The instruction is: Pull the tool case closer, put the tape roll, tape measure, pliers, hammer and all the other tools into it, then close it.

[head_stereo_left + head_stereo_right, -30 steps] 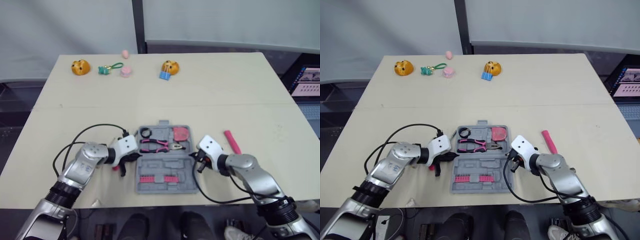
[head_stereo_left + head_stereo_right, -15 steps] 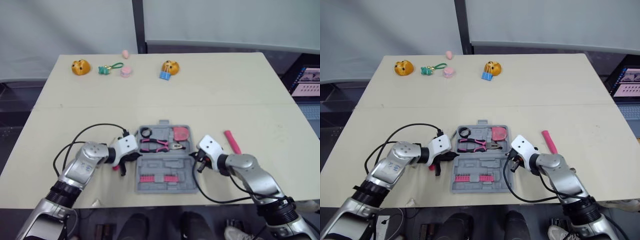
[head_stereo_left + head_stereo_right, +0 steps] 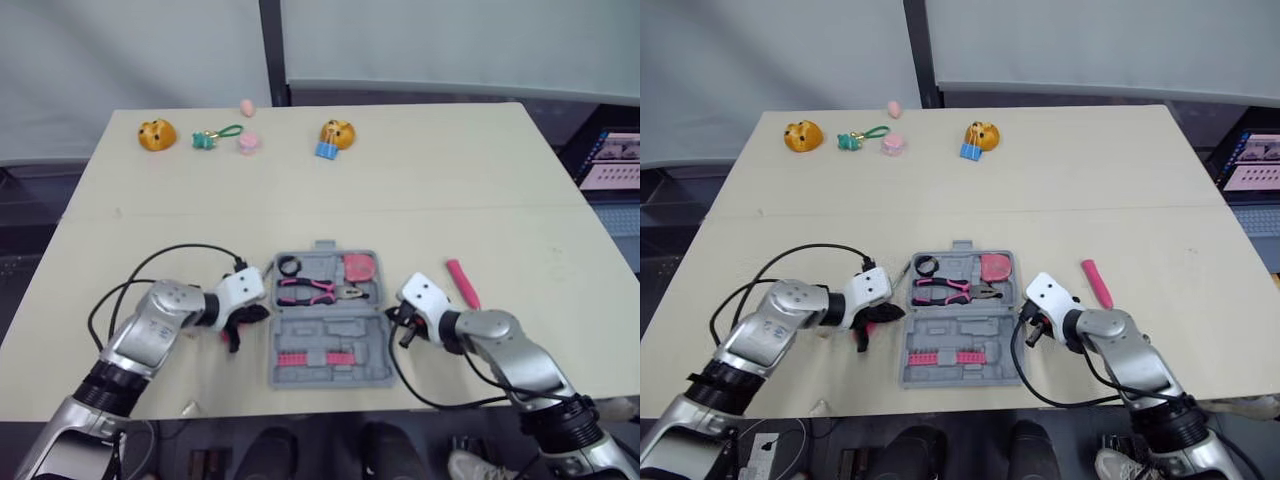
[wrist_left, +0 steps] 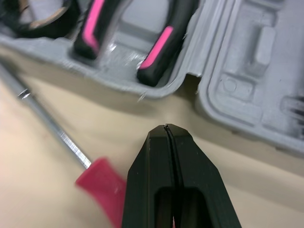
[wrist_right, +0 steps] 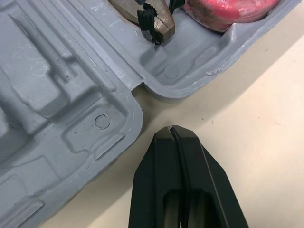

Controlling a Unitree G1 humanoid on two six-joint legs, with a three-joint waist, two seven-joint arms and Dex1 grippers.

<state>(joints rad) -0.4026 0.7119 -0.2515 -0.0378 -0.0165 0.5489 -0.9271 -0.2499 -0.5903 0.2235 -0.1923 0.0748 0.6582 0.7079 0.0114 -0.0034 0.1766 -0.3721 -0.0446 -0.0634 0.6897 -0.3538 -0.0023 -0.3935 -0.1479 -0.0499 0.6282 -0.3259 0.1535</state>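
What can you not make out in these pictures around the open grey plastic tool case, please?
Red-handled screwdriver: left wrist view, handle end hidden behind the shut left gripper, blurred.
Pink rod right of the tool case: left eye view, too small to identify.
Pink-and-black-handled pliers: left wrist view, head end cut off by the edge.

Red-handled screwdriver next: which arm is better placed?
Left. The left pincer, shut, is right beside the screwdriver, on the tool case's left side; the right pincer, also shut, is across the case.
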